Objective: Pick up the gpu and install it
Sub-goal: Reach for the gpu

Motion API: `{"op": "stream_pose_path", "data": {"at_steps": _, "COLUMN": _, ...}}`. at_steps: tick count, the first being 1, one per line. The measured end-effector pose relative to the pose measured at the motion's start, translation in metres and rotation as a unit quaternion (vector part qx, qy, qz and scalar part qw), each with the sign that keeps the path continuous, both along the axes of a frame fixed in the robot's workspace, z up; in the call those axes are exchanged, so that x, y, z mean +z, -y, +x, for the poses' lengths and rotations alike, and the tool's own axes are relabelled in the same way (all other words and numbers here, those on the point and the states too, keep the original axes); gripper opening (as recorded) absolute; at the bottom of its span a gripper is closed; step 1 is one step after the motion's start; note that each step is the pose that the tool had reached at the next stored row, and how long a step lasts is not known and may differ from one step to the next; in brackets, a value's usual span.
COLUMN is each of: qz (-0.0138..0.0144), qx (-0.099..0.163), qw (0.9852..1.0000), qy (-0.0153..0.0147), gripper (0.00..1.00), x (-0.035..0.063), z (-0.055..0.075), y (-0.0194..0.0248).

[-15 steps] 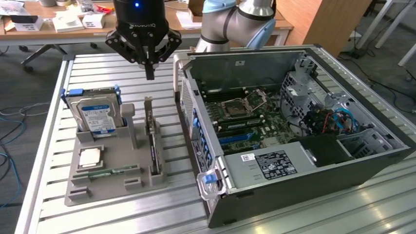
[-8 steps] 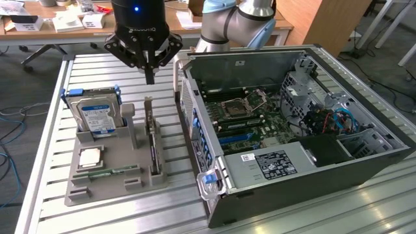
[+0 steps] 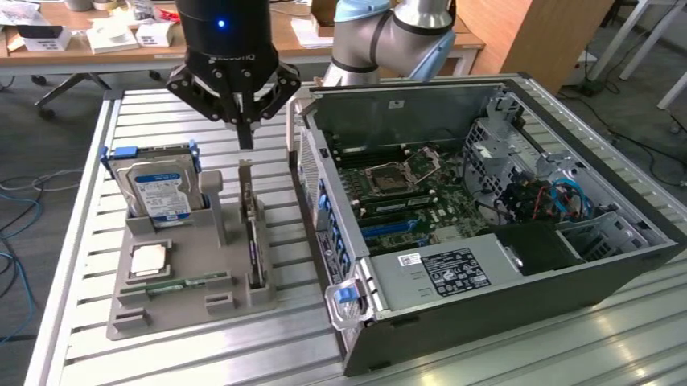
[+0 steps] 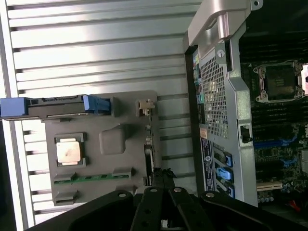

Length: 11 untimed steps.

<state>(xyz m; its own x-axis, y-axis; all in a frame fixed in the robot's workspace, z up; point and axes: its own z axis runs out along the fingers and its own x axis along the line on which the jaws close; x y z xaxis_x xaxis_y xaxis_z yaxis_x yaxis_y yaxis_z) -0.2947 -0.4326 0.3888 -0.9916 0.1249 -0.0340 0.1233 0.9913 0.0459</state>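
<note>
The gpu (image 3: 253, 241) is a thin dark card standing on edge in a slot along the grey holder tray (image 3: 188, 310), its narrow metal bracket end (image 3: 244, 178) pointing up at the back. From the wrist camera I look down on its thin edge (image 4: 149, 154). My gripper (image 3: 246, 141) hangs just above that bracket end, not touching it. Its black fingers are shut together with nothing between them. In the wrist view the gripper (image 4: 161, 176) sits over the card's near end.
An open computer case (image 3: 601, 265) lies to the exterior view's right of the tray, its motherboard (image 3: 413, 189) and blue slots (image 3: 392, 228) exposed. The tray also holds a silver hard drive (image 3: 161, 191), a processor chip (image 3: 148, 259) and a green memory stick (image 3: 185, 283).
</note>
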Motion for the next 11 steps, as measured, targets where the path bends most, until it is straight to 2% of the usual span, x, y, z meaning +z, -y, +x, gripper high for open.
{"op": "stream_pose_path", "data": {"at_steps": 11, "qz": -0.0004, "qx": 0.000, "qw": 1.0000, "qy": 0.0000, "gripper": 0.11, "x": -0.0010, "z": -0.004, "y": 0.0185}}
